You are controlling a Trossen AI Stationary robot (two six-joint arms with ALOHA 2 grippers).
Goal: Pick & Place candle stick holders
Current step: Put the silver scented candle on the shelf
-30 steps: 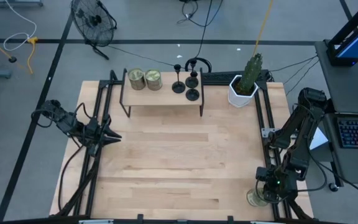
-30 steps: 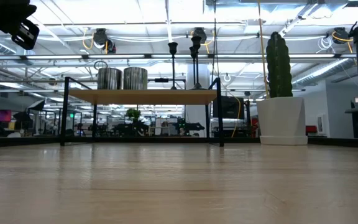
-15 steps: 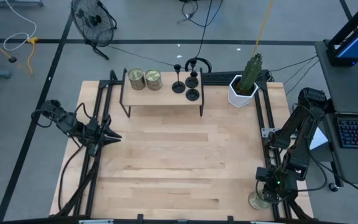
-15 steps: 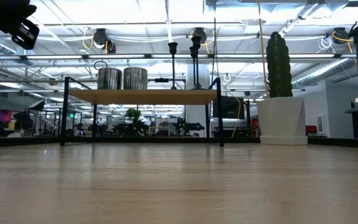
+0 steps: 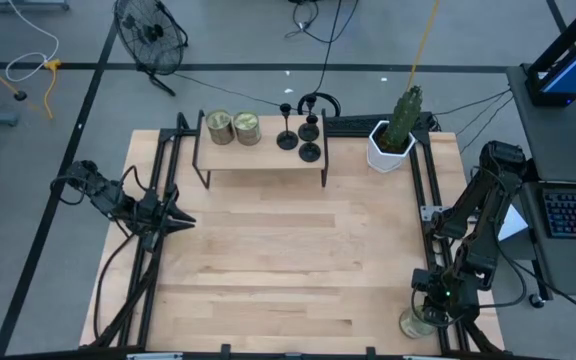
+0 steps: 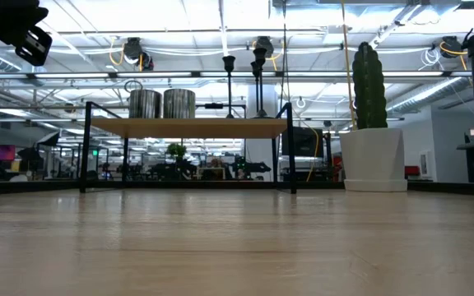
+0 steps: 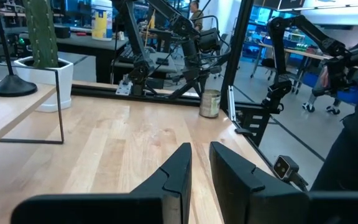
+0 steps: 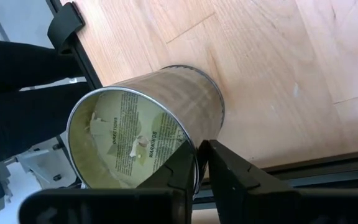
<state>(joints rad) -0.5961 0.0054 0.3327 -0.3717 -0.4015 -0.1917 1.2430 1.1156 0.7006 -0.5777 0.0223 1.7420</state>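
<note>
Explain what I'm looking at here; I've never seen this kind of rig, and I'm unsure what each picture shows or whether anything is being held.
These are two dark robot arms at a wooden table. One picture looks straight down, one looks level across the tabletop, and two come from cameras on the arms' wrists. At the far edge stands a small shelf carrying two jar candles and three black candle stick holders, with a potted cactus beside it. The left gripper waits at the left edge, its fingers nearly together, holding nothing. The right gripper, at the near right corner, is shut on the rim of a third jar candle, one finger inside and one outside.
</note>
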